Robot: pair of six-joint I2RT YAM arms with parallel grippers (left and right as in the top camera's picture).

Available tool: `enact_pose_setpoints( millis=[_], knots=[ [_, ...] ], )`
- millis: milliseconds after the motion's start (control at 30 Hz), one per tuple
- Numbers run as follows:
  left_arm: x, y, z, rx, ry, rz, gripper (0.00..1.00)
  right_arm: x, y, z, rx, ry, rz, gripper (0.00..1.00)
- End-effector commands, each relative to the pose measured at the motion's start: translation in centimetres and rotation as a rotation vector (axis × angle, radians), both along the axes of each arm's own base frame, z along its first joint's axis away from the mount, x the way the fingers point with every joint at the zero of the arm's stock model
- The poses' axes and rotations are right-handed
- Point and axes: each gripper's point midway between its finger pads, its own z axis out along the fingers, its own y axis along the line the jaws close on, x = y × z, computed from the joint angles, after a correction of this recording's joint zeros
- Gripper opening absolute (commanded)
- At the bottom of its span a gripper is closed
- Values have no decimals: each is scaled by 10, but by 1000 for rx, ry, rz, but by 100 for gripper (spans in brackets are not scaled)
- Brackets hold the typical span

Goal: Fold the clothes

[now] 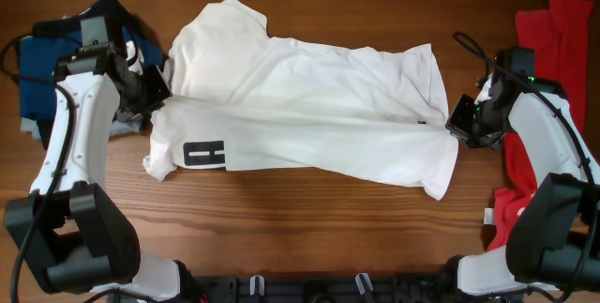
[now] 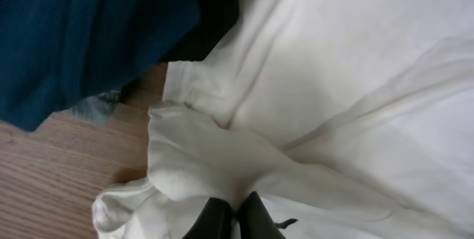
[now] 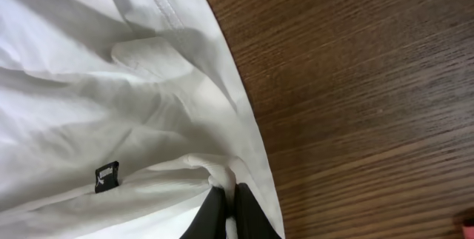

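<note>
**A:** Where is the white shirt, and how far along is the folding?

**B:** The white shirt (image 1: 309,106) lies across the middle of the table (image 1: 309,233), its length running from 9 to 3 o'clock. A crease runs along that length with one layer over the other, so I'd judge the shirt is being lifted to spread it out and folding has not begun. The sleeve at 11 o'clock sticks out loose; the black bar print (image 1: 204,154) shows at 8 o'clock.

**A:** And the grippers?

**B:** The left gripper (image 1: 157,89) is at the 9 o'clock edge; its wrist view shows the fingers pressed together on a bunch of white cloth. The right gripper (image 1: 463,118) pinches the 3 o'clock edge the same way, near the small black tag (image 3: 107,177).

**A:** What's left to do?

**B:** Probably spreading the white shirt out flat, then folding it. The red shirt (image 1: 555,31), crumpled from 2 to 4 o'clock, looks unfolded too.

**A:** Is anything in the way?

**B:** The blue pile (image 1: 47,68) at 10 o'clock sits just beside the left gripper and touches the white cloth; it could get dragged along. The red shirt lies apart, behind the right arm.
</note>
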Motion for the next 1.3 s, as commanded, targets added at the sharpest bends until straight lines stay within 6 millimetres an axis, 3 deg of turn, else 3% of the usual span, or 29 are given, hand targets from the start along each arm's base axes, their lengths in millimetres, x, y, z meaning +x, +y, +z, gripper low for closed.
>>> enact_pose_setpoints(
  millis=[0,133,200,267,300,367,533,767,900,1033,1133,1267],
  knots=[
    [24,-8,42,-44,-147,-19,4,22,-5,43,-26,-107,33,4],
    [46,-6,135,-10,-380,-32,4,49,-13,138,-85,-310,43,4],
    [43,-7,200,17,-516,-40,4,54,-16,204,-132,-452,40,4],
    [34,-8,241,36,-596,-49,4,49,-19,256,-178,-558,26,4],
    [24,-10,268,56,-645,-66,4,42,-19,286,-199,-617,20,4],
    [4,-13,304,84,-712,-88,4,24,-17,326,-227,-696,9,4],
    [-53,-18,378,132,-884,-77,4,-31,-12,400,-292,-868,-38,4],
    [-125,-20,449,218,-1137,-42,4,-118,-29,481,-483,-1129,-235,4],
    [-134,-19,461,243,-1188,-31,4,-117,-36,483,-514,-1123,-260,4],
    [-104,-11,443,230,-1107,-21,4,-74,-43,461,-490,-1023,-235,4],
    [-57,-3,411,185,-992,-32,4,-19,-47,426,-439,-897,-184,4],
    [23,-6,353,55,-846,-103,4,56,-50,368,-376,-745,-73,4]
  ],
)
